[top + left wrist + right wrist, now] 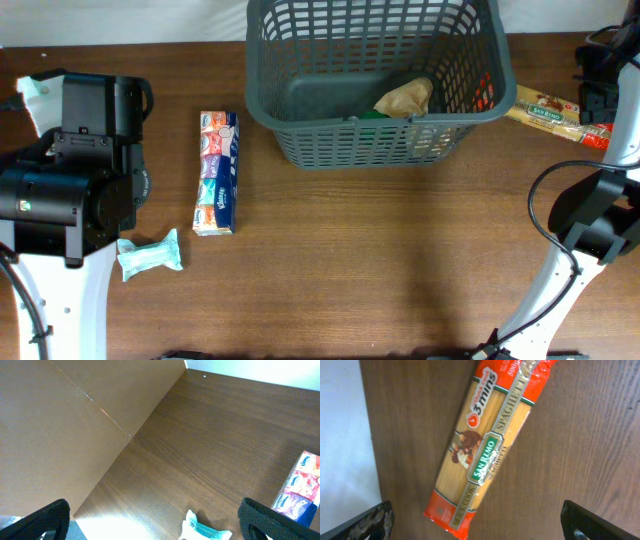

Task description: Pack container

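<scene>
Hovering beside container (350, 146) (right gripper (477, 522))

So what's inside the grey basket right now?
In the basket, a crumpled tan packet lies near the front wall, partly covering something green that is mostly hidden.

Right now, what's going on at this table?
Two robot arms are packing the container; a brown bag already lies inside. Neither arm holds anything. The right fingers stand open over a spaghetti pack lying on the table beside the container. The left fingers are open near a small teal packet. A tissue multipack also lies unpacked on the table.
</scene>
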`<act>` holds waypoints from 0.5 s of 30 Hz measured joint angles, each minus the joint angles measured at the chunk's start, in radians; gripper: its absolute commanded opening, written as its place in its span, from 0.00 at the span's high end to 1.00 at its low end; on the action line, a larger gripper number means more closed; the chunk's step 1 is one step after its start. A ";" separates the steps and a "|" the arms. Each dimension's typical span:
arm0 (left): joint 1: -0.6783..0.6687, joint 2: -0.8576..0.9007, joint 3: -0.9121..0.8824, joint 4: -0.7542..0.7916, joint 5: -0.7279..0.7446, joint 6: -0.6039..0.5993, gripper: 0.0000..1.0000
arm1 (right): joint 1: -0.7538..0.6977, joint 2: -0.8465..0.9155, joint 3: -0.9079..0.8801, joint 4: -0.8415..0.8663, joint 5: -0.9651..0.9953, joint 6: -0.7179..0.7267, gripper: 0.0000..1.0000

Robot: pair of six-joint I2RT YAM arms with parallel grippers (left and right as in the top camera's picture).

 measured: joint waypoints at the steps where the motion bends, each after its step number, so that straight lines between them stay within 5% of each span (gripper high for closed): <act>1: 0.000 0.000 0.000 0.000 0.000 0.000 0.00 | 0.000 0.000 0.000 0.010 0.000 0.001 0.01; 15: 0.000 0.000 0.000 0.000 0.000 0.000 0.00 | 0.000 0.081 0.000 0.047 0.001 0.001 0.01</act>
